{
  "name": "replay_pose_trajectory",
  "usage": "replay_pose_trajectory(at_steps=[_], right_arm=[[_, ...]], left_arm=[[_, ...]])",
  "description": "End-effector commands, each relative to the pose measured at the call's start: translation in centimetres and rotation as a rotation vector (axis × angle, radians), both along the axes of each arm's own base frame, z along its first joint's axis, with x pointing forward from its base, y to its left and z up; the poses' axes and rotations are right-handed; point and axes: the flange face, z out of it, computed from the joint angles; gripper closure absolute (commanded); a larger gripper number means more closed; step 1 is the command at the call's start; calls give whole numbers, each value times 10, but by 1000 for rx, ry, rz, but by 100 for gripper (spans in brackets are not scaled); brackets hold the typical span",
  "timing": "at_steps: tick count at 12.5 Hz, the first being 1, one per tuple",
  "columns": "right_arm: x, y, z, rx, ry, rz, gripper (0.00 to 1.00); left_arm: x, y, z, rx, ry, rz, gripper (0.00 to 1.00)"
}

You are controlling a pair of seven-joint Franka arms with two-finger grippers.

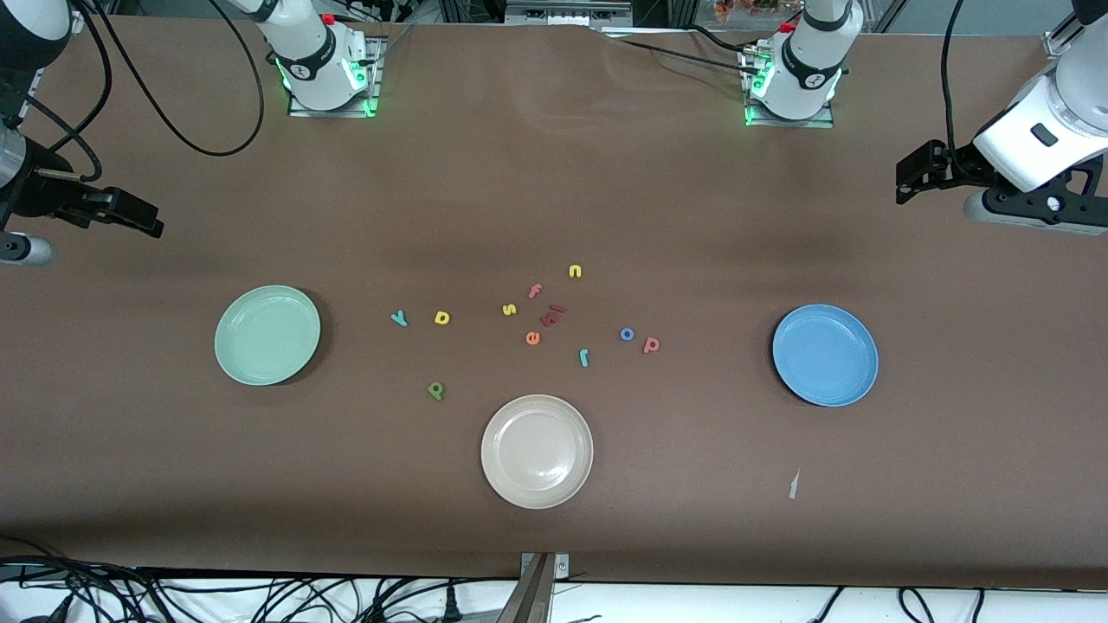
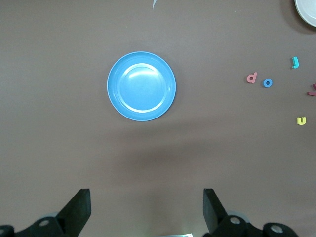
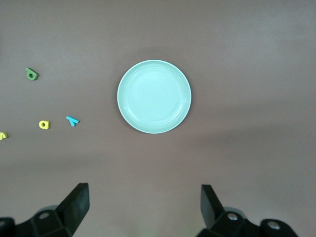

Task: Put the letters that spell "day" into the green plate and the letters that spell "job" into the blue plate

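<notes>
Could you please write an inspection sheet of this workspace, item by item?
Surface: brown table, small white scrap.
Job's things: green plate and blue plate hold nothing; y, a, d, j, o, b lie between them.
Clutter: beige plate; letters s, f, n, e.
Grippers: left gripper and right gripper wait, fingers open.
Cables: black cables by the bases.
Surroundings: white floor, equipment beyond the table.

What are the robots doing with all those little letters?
Nothing is being held right now. The left gripper hangs open above the table near the blue plate, and the right gripper hangs open near the green plate. Both plates hold no letters. The foam letters, like the teal y and the blue o, lie scattered on the table between the plates.
</notes>
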Motion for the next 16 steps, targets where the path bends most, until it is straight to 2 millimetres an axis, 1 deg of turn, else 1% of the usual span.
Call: replay_pose_trajectory(at_steps=[1, 10, 16], right_arm=[[-3, 0, 2, 2, -5, -9, 0], [-2, 0, 1, 0, -4, -21, 0], [0, 14, -3, 1, 2, 2, 0]], left_arm=[[0, 3, 2, 10, 3, -13, 0], [0, 3, 3, 9, 1, -13, 0], [2, 1, 3, 9, -4, -16, 0]])
